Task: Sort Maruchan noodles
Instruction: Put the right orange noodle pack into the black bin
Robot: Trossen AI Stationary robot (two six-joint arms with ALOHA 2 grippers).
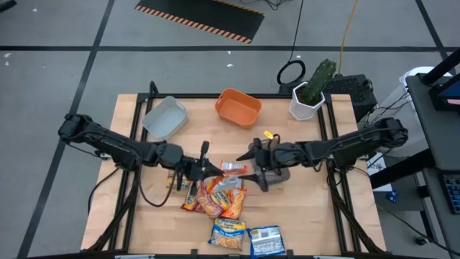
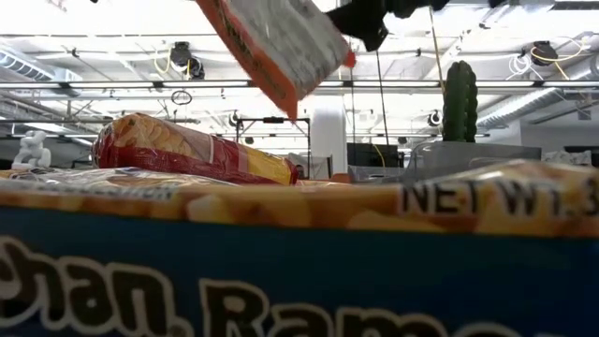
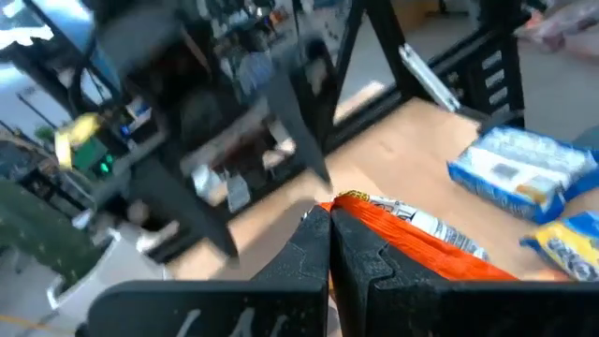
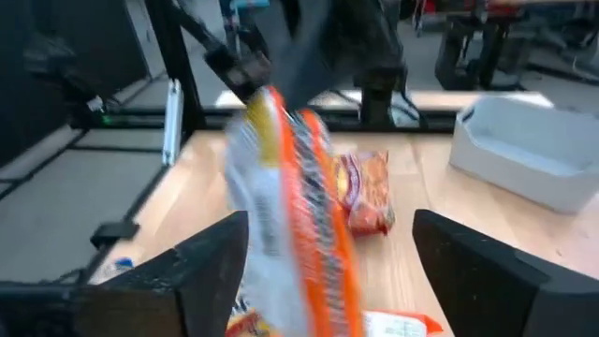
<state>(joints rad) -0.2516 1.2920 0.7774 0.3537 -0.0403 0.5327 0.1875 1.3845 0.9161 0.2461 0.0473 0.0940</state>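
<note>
The left tool [image 1: 203,167] was clamped on an orange noodle packet [image 1: 228,167], holding it up above the pile of packets [image 1: 215,200] on the bench [image 1: 302,208]. The right tool [image 1: 253,169] had its fingers spread apart, one on each side of that packet.

A blue-and-yellow ramen packet [image 2: 299,253] pressed against the low camera fills the lower half of that view, its lettering cut off at the frame edge and hiding most of the table behind. Overhead, the lifted orange-and-white packet [image 2: 276,42] is cropped by the top edge, as is the dark gripper beside it. In the right wrist view this packet [image 4: 290,206] is smeared by motion blur, its print unreadable. From above, the central pile of packets [image 1: 215,198] overlaps too tightly to count.
</note>
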